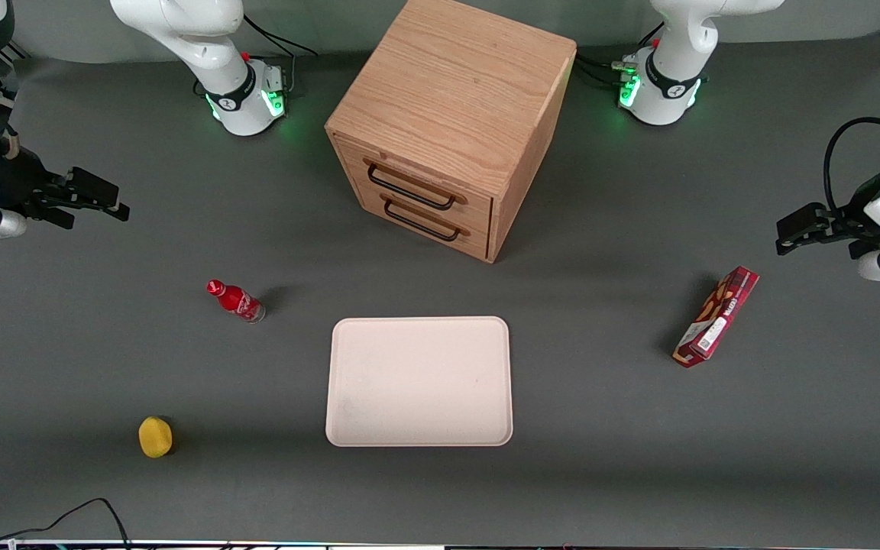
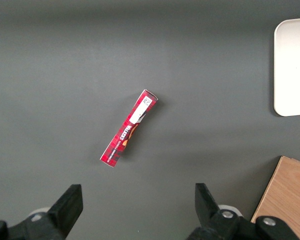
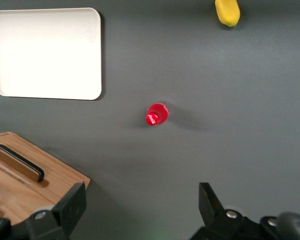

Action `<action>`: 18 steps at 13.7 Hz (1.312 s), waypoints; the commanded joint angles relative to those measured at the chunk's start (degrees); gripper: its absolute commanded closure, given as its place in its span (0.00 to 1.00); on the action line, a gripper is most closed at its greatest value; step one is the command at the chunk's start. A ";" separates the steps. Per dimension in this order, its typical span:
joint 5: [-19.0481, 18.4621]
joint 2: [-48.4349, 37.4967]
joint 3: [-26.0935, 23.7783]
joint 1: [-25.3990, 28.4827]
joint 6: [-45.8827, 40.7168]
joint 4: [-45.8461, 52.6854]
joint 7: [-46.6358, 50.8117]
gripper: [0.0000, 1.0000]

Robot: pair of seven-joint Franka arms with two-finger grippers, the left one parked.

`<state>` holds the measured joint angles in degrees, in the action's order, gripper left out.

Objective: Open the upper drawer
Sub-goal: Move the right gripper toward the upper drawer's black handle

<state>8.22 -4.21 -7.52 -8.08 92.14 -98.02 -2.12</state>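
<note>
Toward the working arm's end, the gripper [image 1: 100, 200] hangs with jaws released, well apart from the shut upper drawer [image 1: 414, 186]

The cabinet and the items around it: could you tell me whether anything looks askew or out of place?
The cabinet sits turned at an angle to the table edges; both drawers, including the upper drawer, look closed. The snack box lies askew, the red bottle stands upright. Nothing looks spilled or damaged. The gripper hangs open, well clear.

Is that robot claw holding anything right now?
No. The gripper is open and empty, up in the air toward the working arm's end of the table, away from the upper drawer.
</note>
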 commanded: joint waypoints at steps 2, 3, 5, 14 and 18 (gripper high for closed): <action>-2.86 -1.15 -1.00 0.17 -0.56 -0.42 -0.78 0.00; -2.86 -1.15 -1.01 0.17 -0.65 -0.16 -0.78 0.00; -2.95 -1.32 -2.31 0.52 -0.74 0.19 -0.69 0.00; -0.23 4.71 -18.12 0.96 0.23 5.28 -0.69 0.00; -0.13 15.53 -22.53 1.92 2.68 11.44 -1.57 0.00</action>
<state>7.34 3.86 -29.12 -6.87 94.48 -92.77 -2.33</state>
